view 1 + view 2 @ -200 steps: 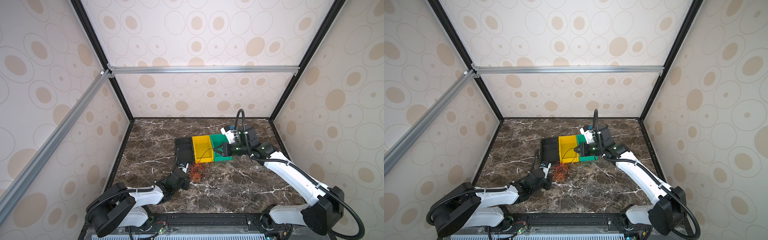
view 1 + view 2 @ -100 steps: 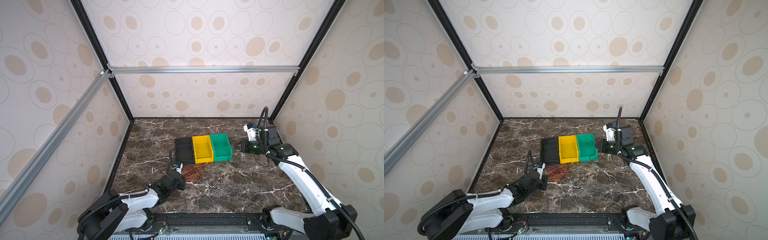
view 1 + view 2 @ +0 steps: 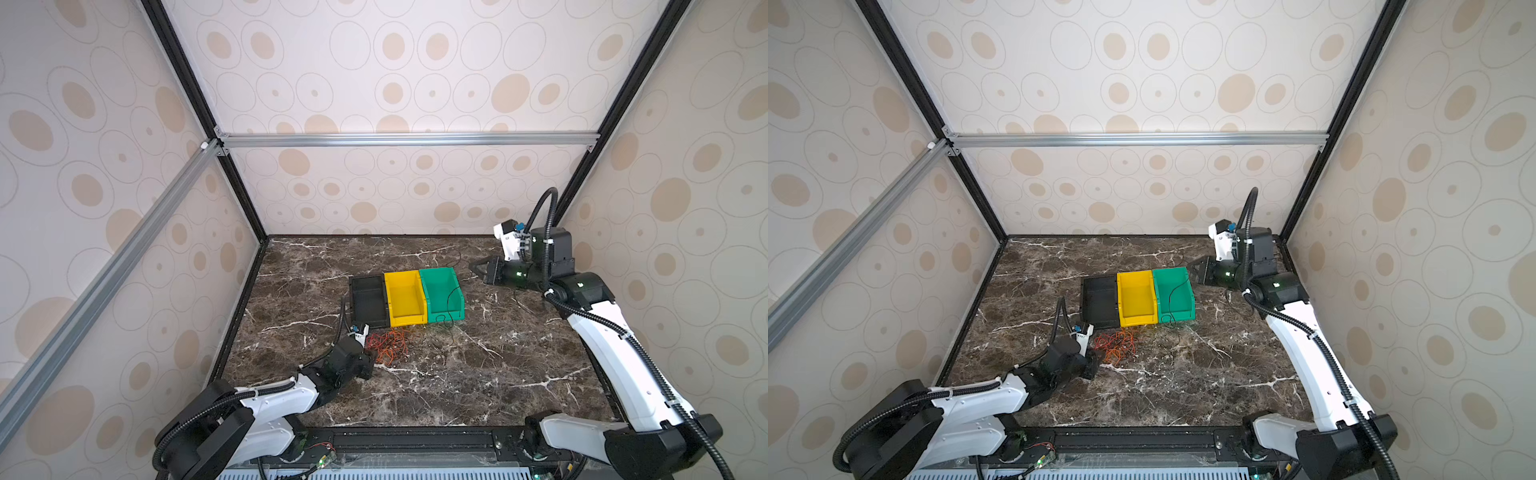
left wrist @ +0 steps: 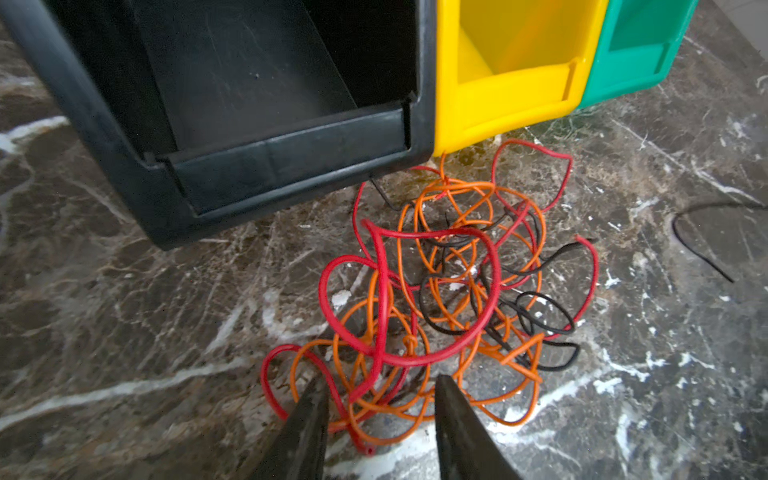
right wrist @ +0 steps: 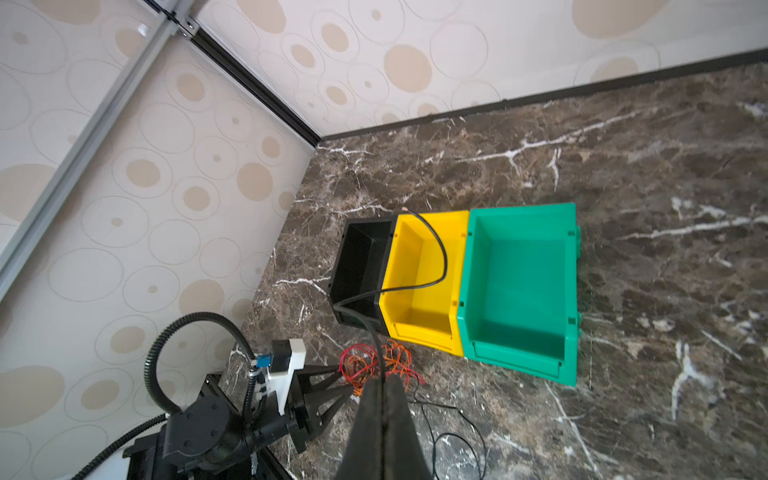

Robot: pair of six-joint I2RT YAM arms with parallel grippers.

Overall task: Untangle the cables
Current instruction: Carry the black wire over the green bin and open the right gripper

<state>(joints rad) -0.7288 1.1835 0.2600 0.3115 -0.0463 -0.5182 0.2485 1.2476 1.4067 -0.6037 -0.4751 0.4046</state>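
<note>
I am hovering the left end effector [image 4: 380,380], jaws apart, over the cables [image 4: 436,291] tangled mid-frame below the black bin [image 4: 270,166], aiming to pinch one loop, the right end effector [image 5: 380,384] clamping a black cable [image 5: 440,249].

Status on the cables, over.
Left gripper open at tangle edge. Right gripper shut on black cable. Tangle knotted, red and orange. Black bin crowds it.

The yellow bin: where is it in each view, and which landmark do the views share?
Top view: the yellow bin is mid-table, middle of three bins.
Top view: the bin likewise, beyond the cable tangle.
Left wrist: the bin lies beyond the tangle, beside the black bin.
Right wrist: the bin stands between the black bin and the green bin.
Shared landmark: the green bin beside it.
</note>
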